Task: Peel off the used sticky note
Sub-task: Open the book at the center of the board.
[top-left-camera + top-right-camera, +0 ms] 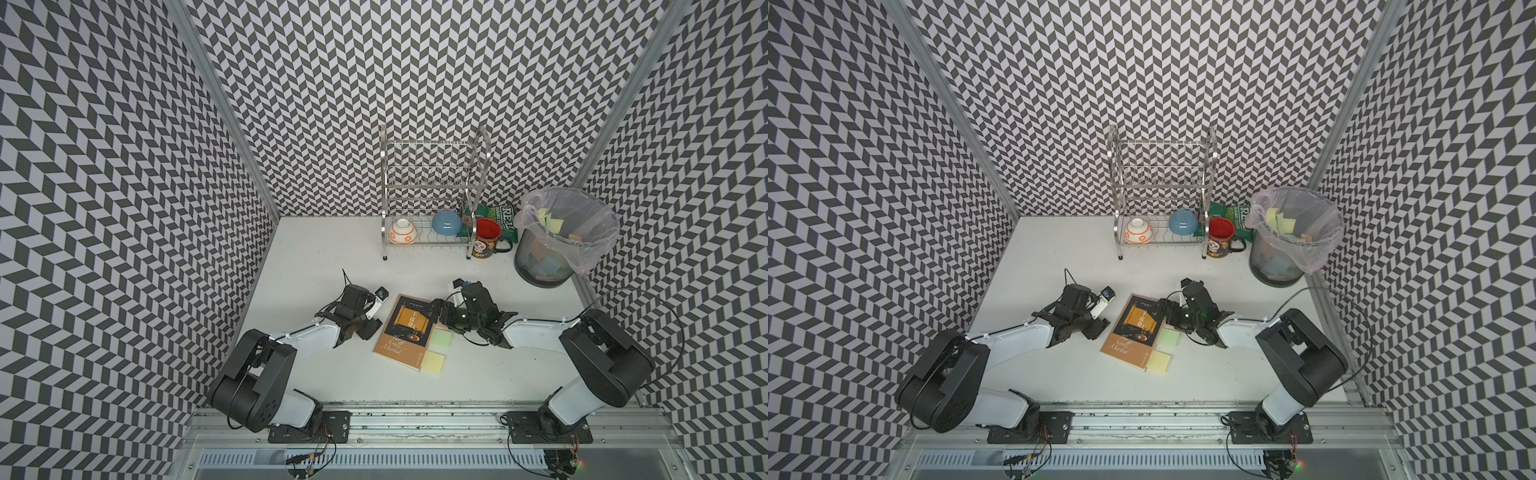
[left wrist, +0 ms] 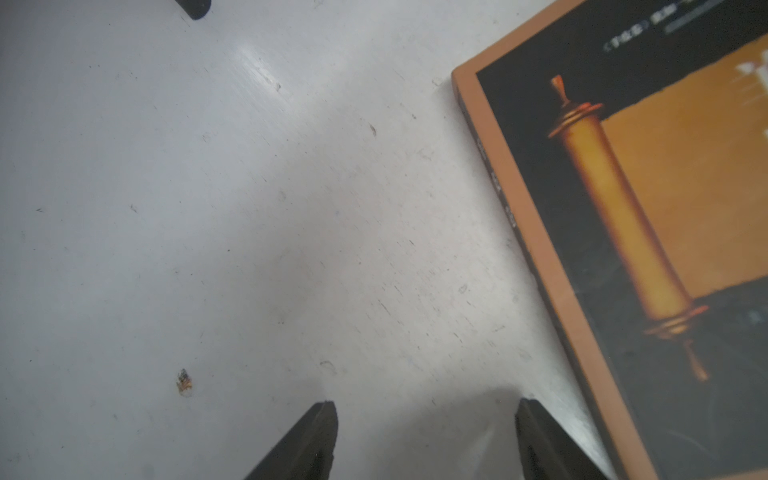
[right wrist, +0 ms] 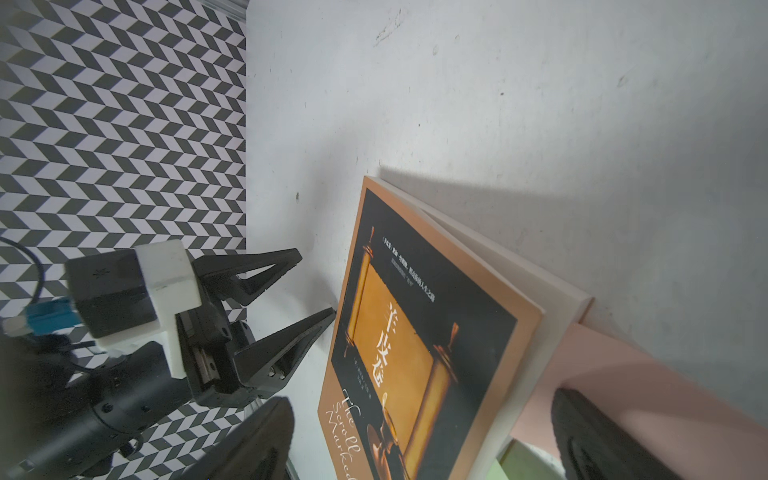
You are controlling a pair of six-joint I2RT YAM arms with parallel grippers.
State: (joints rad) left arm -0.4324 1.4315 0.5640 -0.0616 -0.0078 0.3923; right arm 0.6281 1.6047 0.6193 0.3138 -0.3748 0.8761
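A brown book (image 1: 409,332) (image 1: 1136,332) lies flat mid-table. Sticky notes poke out of its right edge: a green one (image 1: 440,338) (image 1: 1169,337), a yellow one (image 1: 433,360) (image 1: 1158,361) and a pink one (image 3: 602,374) that shows best in the right wrist view. I cannot tell which note is used. My right gripper (image 1: 442,316) (image 3: 424,397) hangs open over the book's upper right edge, one finger by the pink note. My left gripper (image 1: 374,324) (image 2: 427,405) (image 3: 316,282) stands open and empty on the bare table beside the book's left edge (image 2: 519,232).
At the back right stands a mesh bin (image 1: 540,266) lined with a plastic bag and holding discarded notes. A metal dish rack (image 1: 432,191) at the back carries two bowls. A red mug (image 1: 487,239) and a green packet (image 1: 505,216) sit beside it.
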